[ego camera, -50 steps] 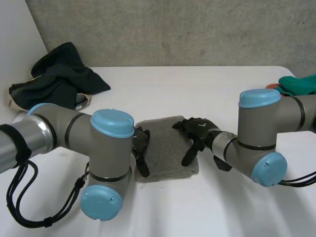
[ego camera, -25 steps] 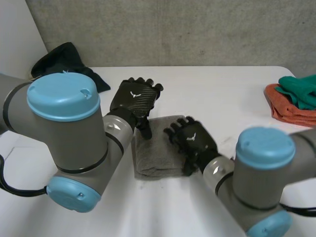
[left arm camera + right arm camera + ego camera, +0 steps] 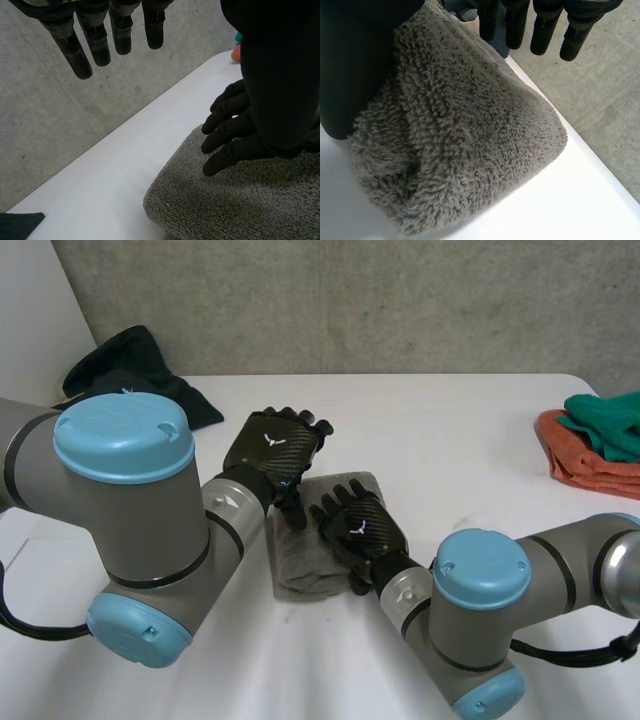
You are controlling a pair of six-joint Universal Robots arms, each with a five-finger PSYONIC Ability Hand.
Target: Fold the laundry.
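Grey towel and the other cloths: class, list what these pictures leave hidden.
Head view: the right robot hand covers the middle of the grey towel.
Head view: the left arm hides part of the dark garment.
Head view: the edge cuts off the orange cloth and green cloth.

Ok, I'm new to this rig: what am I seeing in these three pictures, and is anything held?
This is a two-armed robot at a white table; the black parts are its mechanical hands. The head view looks down from between the arms; the other two come from a camera on each wrist, looking along that hand's palm. A folded grey terry towel lies in the middle. The right hand rests open on it; the left hand hovers open by its far corner, holding nothing. A dark garment heap lies far left; an orange cloth with a teal cloth on it lies far right.
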